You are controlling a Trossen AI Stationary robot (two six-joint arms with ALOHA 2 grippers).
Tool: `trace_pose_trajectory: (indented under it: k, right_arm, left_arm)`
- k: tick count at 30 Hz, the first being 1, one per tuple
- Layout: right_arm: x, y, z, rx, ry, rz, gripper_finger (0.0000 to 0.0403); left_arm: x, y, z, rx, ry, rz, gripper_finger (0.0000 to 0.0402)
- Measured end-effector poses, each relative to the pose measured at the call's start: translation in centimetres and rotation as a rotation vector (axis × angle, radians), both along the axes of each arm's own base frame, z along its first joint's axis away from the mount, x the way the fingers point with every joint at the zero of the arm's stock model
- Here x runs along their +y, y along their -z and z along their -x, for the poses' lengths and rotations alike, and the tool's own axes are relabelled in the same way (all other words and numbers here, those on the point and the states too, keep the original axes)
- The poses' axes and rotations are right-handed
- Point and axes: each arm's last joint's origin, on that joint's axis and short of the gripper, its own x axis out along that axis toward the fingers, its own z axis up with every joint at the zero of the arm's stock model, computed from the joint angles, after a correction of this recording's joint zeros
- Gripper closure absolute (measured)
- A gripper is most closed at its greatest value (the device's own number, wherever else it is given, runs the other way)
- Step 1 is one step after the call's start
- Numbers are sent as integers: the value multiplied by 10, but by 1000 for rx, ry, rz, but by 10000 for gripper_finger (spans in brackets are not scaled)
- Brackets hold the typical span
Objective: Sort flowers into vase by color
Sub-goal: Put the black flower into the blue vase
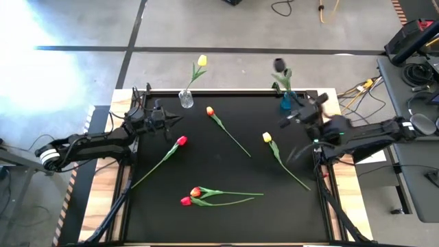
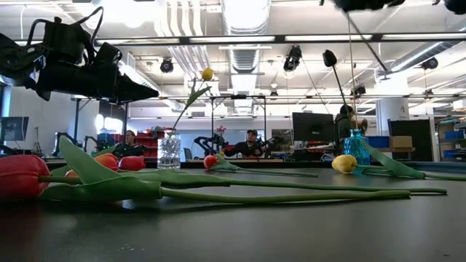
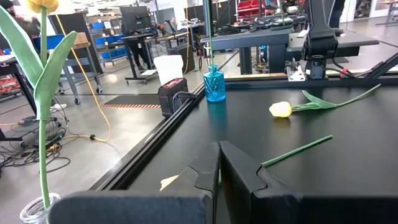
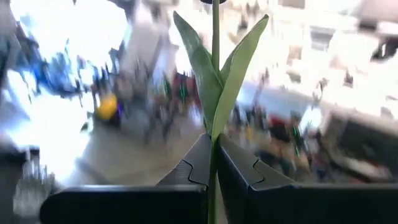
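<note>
A dark tulip (image 1: 280,65) stands upright over the blue vase (image 1: 286,103) at the table's far right. My right gripper (image 4: 213,140) is shut on its stem and shows blurred beside the vase (image 1: 296,115). A yellow tulip (image 1: 202,61) stands in the clear vase (image 1: 186,99). My left gripper (image 1: 177,121) hovers shut just near of that vase, touching nothing (image 3: 218,149). Flat on the table lie an orange tulip (image 1: 210,110), a red tulip (image 1: 182,140), a second yellow tulip (image 1: 267,137), and an orange (image 1: 195,192) and red (image 1: 185,201) pair. My right gripper pinches the dark tulip's green stem (image 4: 214,146) between its two fingers, just below the two leaves (image 4: 239,68). The fingers lie across the stem, which stands upright. The stem's lower end is hidden by the fingers, so whether it sits in the blue vase cannot be told.
The loose tulips' stems spread across the table's middle and near part. The two vases stand at the far edge (image 1: 233,92), the clear vase (image 2: 169,151) left and the blue vase (image 2: 357,148) right. People sit at desks in the room beyond the table.
</note>
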Motion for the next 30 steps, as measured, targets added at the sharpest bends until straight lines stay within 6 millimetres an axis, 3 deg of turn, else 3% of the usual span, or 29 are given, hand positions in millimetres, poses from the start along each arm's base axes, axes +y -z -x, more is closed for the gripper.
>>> trace_pose_trajectory:
  k: [6,9,15,23,30]
  right_arm:
    - [-4,-13,41,-184,-34,204,390]
    - [-8,-12,51,-234,-14,250,390]
    - [-23,5,36,-220,25,264,390]
    - [-60,36,24,-268,173,265,390]
    - [-94,47,14,-266,302,264,390]
  left_arm:
    - [0,0,0,0,0,0,402]
    - [0,0,0,0,0,0,402]
    - [0,0,0,1,0,-4,402]
    - [0,0,0,1,1,-4,402]
    - [0,0,0,2,0,-8,402]
